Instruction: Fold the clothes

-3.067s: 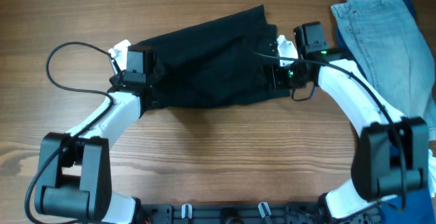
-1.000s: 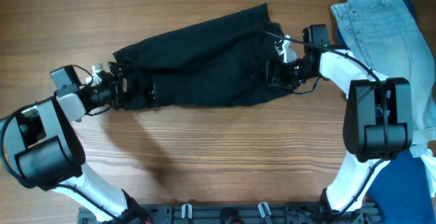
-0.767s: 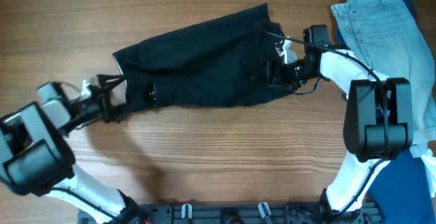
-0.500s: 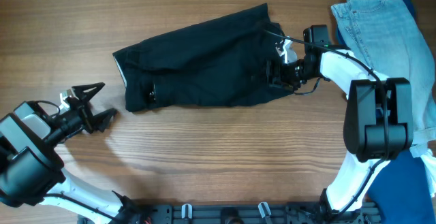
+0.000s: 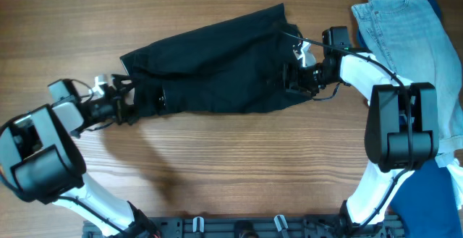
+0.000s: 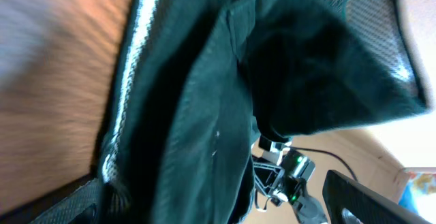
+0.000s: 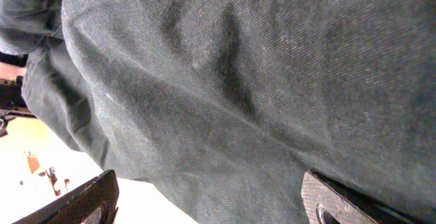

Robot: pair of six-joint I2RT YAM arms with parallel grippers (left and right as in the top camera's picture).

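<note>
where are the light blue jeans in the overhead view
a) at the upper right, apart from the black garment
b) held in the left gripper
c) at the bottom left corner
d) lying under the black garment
A: the light-blue jeans lie at the upper right of the overhead view, clear of the black garment and not touching it.

We find bare wooden table (image 5: pixel 239 166) from 5 to 7 o'clock of the black garment (image 5: pixel 217 64), and more from 10 to 12 o'clock; both stretches are free for a pass. At 3 o'clock the right arm (image 5: pixel 354 68) bars the way, with the jeans (image 5: pixel 405 35) lying just beyond it. At 8 o'clock the left arm (image 5: pixel 72 111) crowds the garment's left end.
</note>
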